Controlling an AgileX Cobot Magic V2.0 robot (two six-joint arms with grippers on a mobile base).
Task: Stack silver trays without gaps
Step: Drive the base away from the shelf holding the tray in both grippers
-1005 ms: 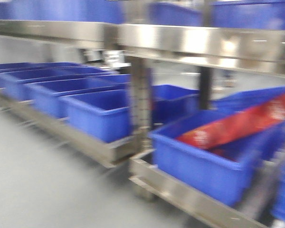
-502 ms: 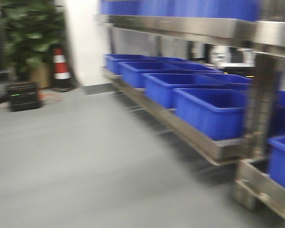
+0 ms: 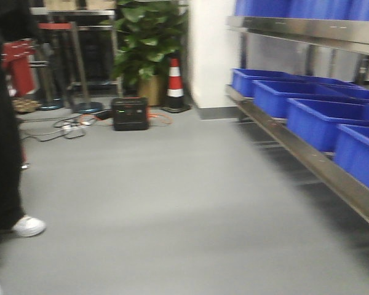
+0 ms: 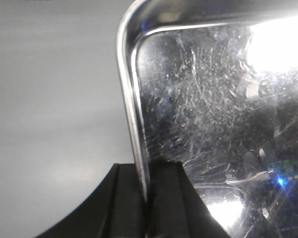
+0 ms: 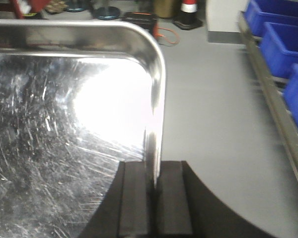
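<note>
With the left gripper [image 4: 149, 201] and right gripper [image 5: 154, 198] each pinching a side rim of the tray [image 5: 64, 124], carry it level so it nests flush.

Blue bins [image 3: 313, 120] line a steel shelf [image 3: 307, 161]; cone [image 3: 174, 83], plant [image 3: 144, 37], black box [image 3: 130, 114] beyond.

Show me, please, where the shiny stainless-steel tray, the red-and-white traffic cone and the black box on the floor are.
shiny stainless-steel tray [image 5: 64, 148], right wrist view, scratched inner bottom.
red-and-white traffic cone [image 3: 174, 80], front-facing view, striped body.
black box [image 3: 130, 114], front-facing view, front face.
</note>
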